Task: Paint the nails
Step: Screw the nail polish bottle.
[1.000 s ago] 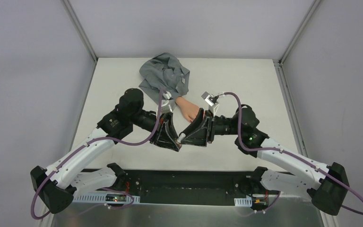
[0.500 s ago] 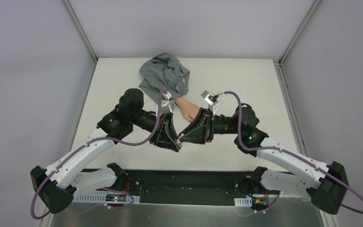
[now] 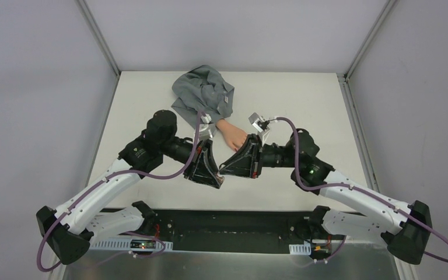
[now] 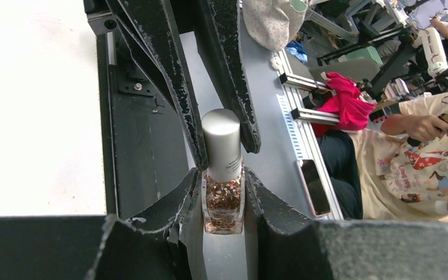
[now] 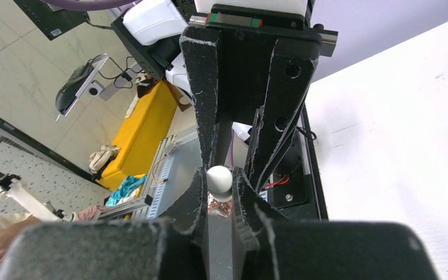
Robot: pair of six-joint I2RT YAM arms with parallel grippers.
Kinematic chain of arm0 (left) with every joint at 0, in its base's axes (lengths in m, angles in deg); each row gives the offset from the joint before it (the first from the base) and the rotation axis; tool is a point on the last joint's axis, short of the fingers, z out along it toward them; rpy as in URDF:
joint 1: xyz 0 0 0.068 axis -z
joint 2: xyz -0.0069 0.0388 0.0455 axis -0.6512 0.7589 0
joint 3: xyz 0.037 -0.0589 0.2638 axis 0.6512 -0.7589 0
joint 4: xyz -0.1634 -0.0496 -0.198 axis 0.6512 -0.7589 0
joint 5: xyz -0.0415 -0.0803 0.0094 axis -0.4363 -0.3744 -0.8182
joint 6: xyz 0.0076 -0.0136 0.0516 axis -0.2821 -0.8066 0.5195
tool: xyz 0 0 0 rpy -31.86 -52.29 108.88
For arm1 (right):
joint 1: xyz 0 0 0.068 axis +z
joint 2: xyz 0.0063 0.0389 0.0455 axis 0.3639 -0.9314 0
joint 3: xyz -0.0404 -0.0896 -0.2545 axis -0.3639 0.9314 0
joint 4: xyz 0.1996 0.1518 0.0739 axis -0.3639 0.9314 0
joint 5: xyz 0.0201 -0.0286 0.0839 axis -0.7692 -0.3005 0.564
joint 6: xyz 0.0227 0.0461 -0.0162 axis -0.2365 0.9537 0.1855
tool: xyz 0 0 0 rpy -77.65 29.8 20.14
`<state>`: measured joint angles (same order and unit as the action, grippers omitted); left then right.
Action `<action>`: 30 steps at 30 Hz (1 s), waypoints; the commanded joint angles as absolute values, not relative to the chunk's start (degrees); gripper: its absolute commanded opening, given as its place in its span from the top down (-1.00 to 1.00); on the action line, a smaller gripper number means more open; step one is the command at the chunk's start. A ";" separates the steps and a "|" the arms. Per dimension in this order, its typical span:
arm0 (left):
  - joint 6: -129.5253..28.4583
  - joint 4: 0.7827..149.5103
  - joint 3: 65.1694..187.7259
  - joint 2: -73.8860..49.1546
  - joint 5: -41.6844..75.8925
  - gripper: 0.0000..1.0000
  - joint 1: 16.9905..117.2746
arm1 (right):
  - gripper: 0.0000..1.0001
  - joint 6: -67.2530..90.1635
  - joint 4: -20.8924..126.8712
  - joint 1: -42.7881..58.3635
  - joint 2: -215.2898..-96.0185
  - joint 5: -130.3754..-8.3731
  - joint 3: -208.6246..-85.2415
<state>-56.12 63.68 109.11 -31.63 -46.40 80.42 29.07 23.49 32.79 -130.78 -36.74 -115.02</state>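
While the left fingers (image 4: 186, 189) pinch the glass body of a polish bottle (image 4: 224, 204) off the surface (image 3: 151, 105), the nails stay hidden. They belong to the fake hand (image 3: 231, 135) lying just behind.

Right fingers (image 5: 197, 192): clamped on the cap (image 4: 221, 143).

Hazards: bottle twisting in the grip; polish spilling once uncapped.

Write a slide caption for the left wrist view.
Left gripper clamps a small clear glass bottle of copper-glitter polish while the right gripper pinches its white cylindrical cap.
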 commanded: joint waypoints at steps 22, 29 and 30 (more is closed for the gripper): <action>-55.37 66.59 107.34 -35.24 -12.17 1.00 73.17 | 1.00 41.58 51.68 41.35 -143.32 -64.57 -120.89; -57.32 66.19 106.75 -34.45 -7.23 1.00 71.83 | 1.00 46.30 56.77 45.78 -151.14 -74.59 -127.31; -57.59 66.19 106.71 -34.24 -7.14 1.00 71.69 | 1.00 46.98 56.59 46.50 -152.06 -75.45 -127.89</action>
<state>-55.97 49.64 104.23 -34.52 -12.85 72.88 41.48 46.39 40.13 -147.02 -77.57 -125.93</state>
